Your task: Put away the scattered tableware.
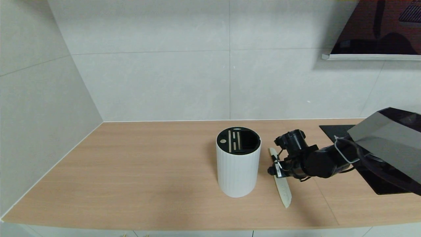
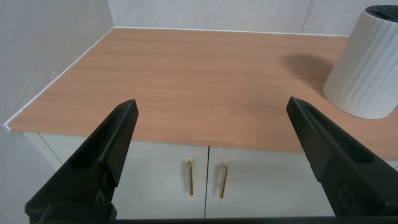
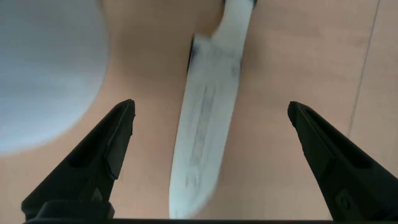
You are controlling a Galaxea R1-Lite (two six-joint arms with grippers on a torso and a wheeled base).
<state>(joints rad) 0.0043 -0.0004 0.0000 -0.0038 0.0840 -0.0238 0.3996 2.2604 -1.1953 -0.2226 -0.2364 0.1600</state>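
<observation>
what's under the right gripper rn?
A white knife lies flat on the wooden countertop below the open right gripper, beside the white ribbed cylindrical holder. In the head view the gripper hides the knife's middle.

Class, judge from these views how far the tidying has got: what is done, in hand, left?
Done: nothing visibly; no handle sticks out of the white slotted holder. In hand: the right gripper hangs open over the white knife, which lies on the countertop beside the holder. Left: gripping the knife and slotting it in.

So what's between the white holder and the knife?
Nothing: bare counter between holder and knife, seen in the head view.
</observation>
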